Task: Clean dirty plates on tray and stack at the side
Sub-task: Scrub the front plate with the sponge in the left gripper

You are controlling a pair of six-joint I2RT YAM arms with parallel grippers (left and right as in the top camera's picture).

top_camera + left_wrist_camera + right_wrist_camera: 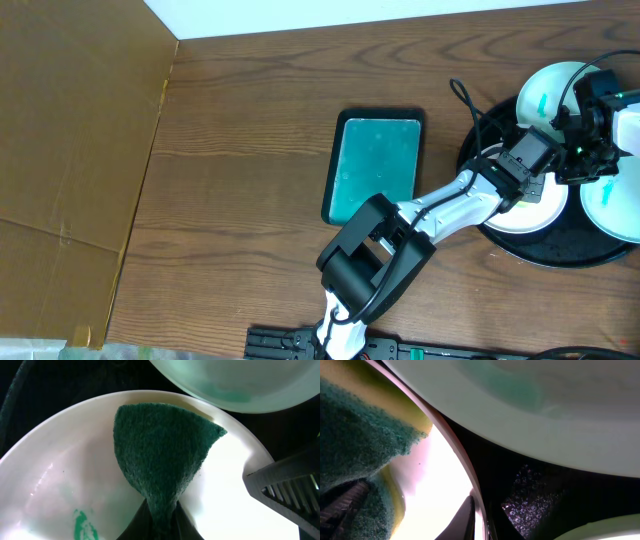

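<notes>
Three white plates lie on the round black tray (560,255): one at the back (548,88), one at the right (615,205), one at the front (530,215). My left gripper (540,183) is shut on a green sponge (160,445) and presses it onto the front plate (50,475), which bears a teal smear (82,525). My right gripper (572,165) is shut on that plate's rim (465,470), one finger inside and one outside (482,515). The sponge (355,445) also shows in the right wrist view, as does the back plate (545,410).
A smaller rectangular black tray with a teal inside (377,165) lies left of the round tray. A brown cardboard sheet (70,150) covers the table's left side. A black cable (465,100) runs by the round tray's left rim.
</notes>
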